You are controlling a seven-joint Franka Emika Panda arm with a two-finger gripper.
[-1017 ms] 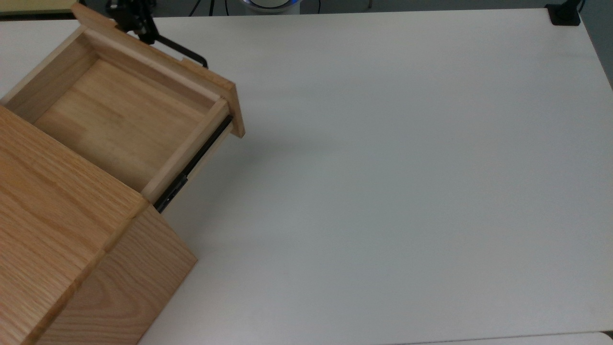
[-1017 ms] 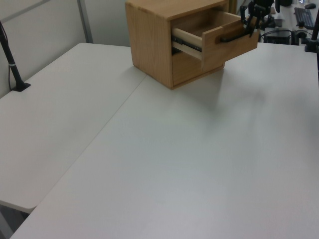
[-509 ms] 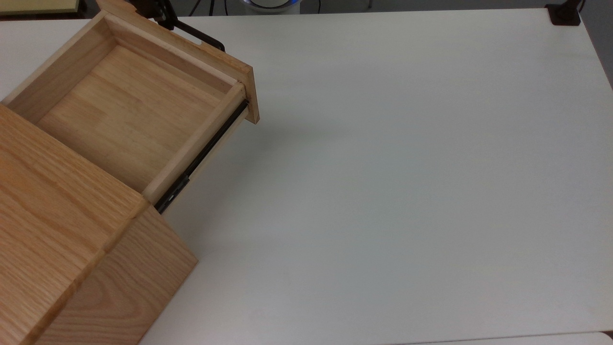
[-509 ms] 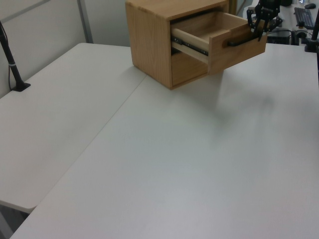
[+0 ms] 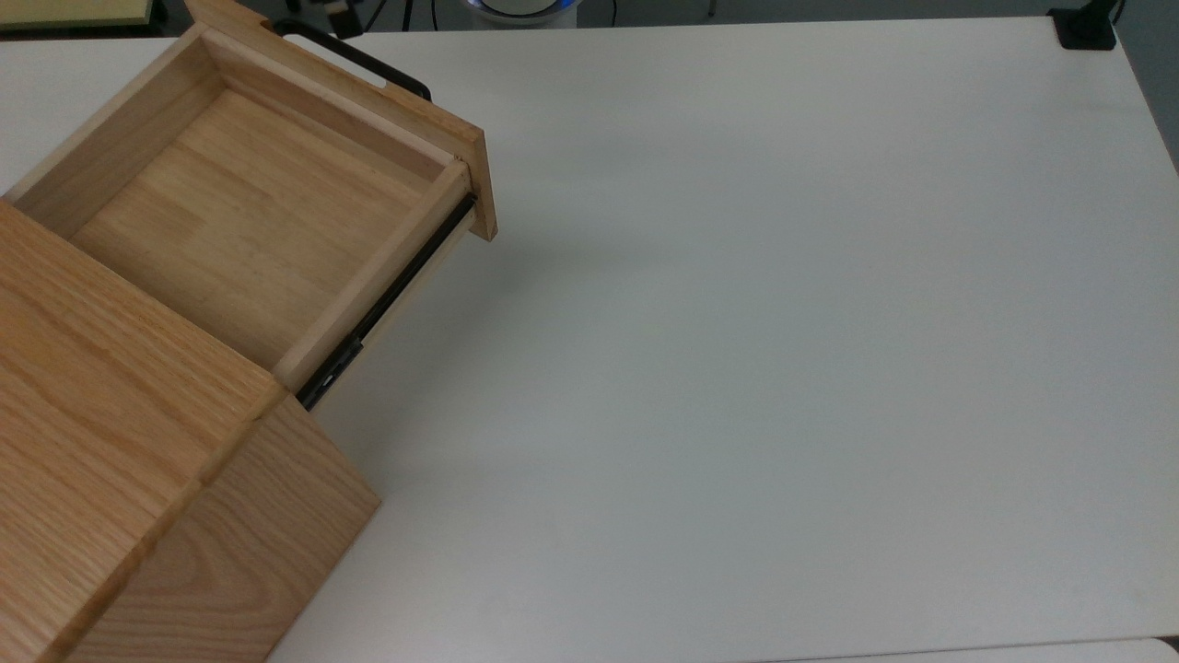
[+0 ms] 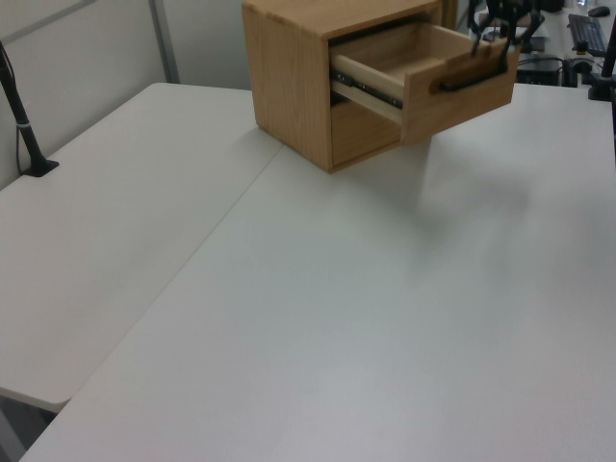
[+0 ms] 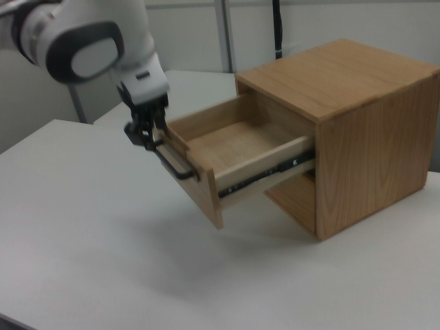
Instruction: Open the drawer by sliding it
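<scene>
The drawer (image 5: 249,212) stood pulled well out of the oak cabinet (image 5: 120,460) at the top view's left, its bare wooden floor exposed and 1 black side rail (image 5: 387,299) showing along its flank. In the right view the gripper (image 7: 146,134) hung at the far end of the black handle (image 7: 173,163), just beside the front panel. Its fingers seemed spread with the bar no longer pinched between them, though the left view was too blurred there to be sure. Cabinet and drawer sat over the white table (image 5: 783,322).
</scene>
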